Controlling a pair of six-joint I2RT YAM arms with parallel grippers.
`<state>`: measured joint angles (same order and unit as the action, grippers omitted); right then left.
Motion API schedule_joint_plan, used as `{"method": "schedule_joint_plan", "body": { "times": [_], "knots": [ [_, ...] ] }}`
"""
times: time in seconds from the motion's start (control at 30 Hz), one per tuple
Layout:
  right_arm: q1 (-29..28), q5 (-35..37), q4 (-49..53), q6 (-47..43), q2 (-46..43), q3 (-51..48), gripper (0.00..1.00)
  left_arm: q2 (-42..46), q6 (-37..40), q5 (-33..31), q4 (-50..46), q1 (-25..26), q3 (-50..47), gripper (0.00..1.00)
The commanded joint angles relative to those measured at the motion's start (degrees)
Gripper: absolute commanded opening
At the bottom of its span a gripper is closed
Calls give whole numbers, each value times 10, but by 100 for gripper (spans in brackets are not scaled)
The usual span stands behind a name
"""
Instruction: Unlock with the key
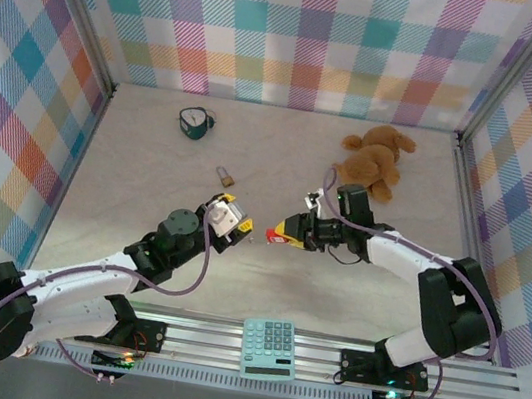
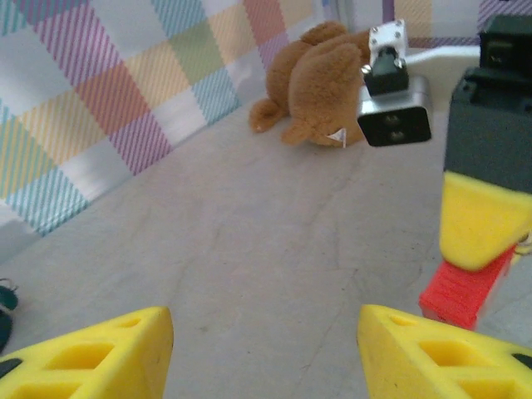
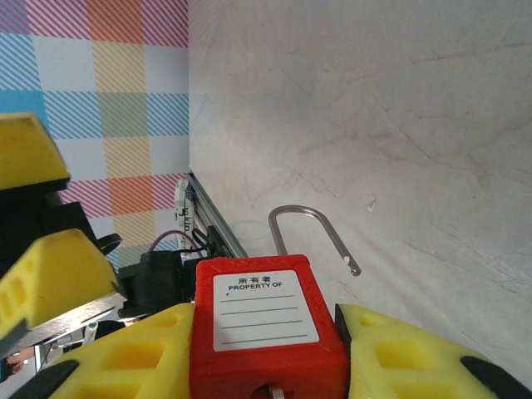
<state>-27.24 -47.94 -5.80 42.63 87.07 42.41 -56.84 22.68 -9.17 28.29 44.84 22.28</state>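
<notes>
One shackle (image 3: 334,239) unlatched, right wrist | right jaws pinch red padlock (image 3: 266,353) | left jaws spread

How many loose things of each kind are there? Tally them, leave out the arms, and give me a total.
Padlocks: 2 (red padlock, brass padlock)
Plush bear: 1
Calculator: 1
Small teal object, too small to identify: 1
Total: 5
</notes>
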Motion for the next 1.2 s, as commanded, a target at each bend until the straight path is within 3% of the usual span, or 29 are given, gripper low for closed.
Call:
{"method": "schedule_joint_plan", "body": {
  "times": [0.0,0.37,0.6,0.93,1.17],
  "knots": [
    [-10,-2,-37,9,12,14,31,14,-10,-26,26,-2,-10,60],
    [-31,8,-45,18,23,16,31,4,-20,-5,13,0,-8,60],
    [-31,5,-25,6,12,24,31,-14,9,162,-25,8,0,60],
    [-31,-14,-2,-10,-7,23,31,-72,66,231,-1,13,20,59],
    [-32,-19,-3,-9,-21,16,31,-118,64,234,41,14,28,54]
  ]
}}
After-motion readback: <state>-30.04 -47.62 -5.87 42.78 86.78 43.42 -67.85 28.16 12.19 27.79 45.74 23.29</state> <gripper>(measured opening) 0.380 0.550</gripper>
